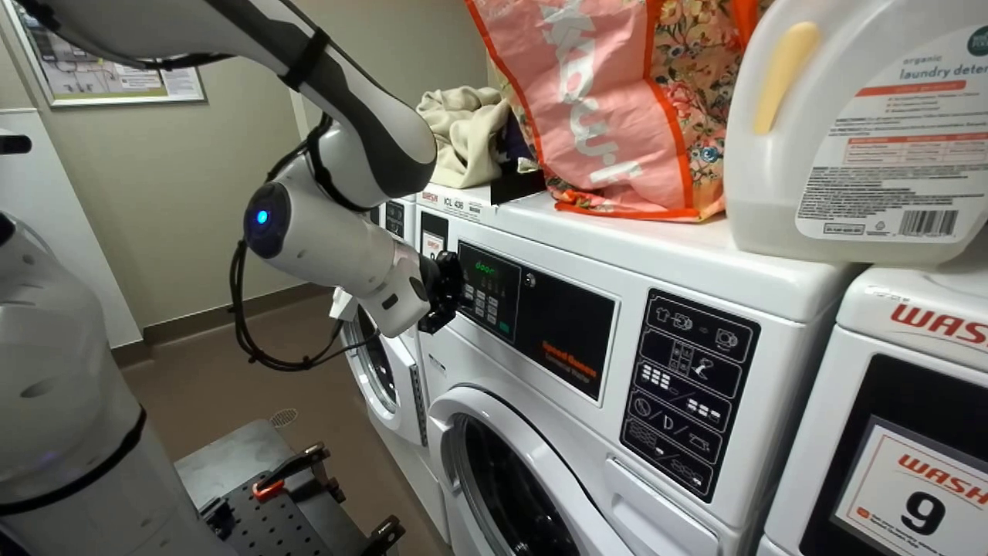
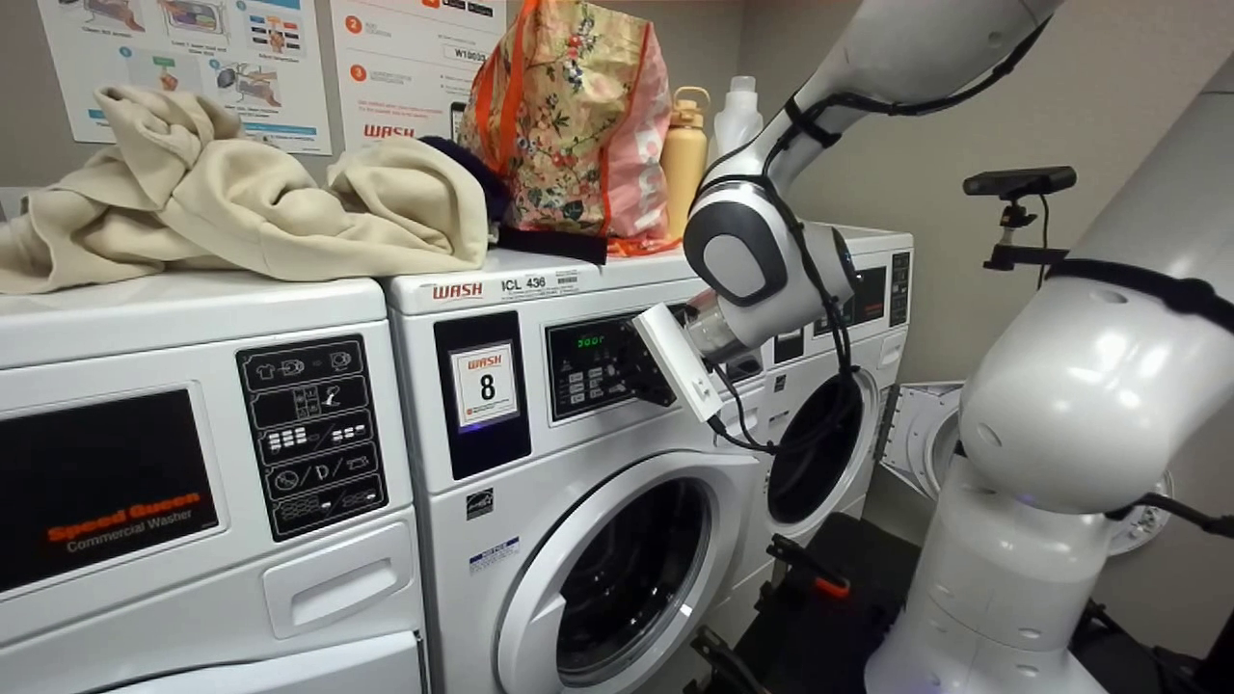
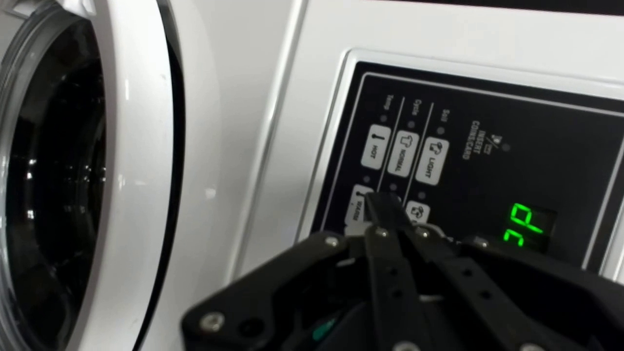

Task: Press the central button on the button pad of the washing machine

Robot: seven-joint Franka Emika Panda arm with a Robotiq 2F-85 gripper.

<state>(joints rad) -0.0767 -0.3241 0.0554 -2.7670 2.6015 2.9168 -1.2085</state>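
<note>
washing machine (image 2: 559, 463): white front-loader, marked 8, upright; its display (image 1: 485, 268) lit green, reading "door" | button pad (image 1: 492, 311): pale keys in rows under that display, on the dark control panel (image 1: 562, 320); HOT, NORMAL, LIGHT, WARM legible in the wrist view | central button (image 1: 480, 303): small pale key mid-grid; hidden in that view; pressed or not, cannot tell

Looks like a shared laundry room. Has a big white washing machine (image 2: 569, 467) with a number 8 sign (image 2: 485, 386) right in front of the jaws, and more washers (image 2: 222, 573) to both sides. Says "INSERT COINS/CARD" in small words (image 3: 477, 140) close by the jaws. Has a white laundry soap jug (image 1: 849, 131) and washing posters (image 2: 188, 72) higher up than the jaws.
</note>
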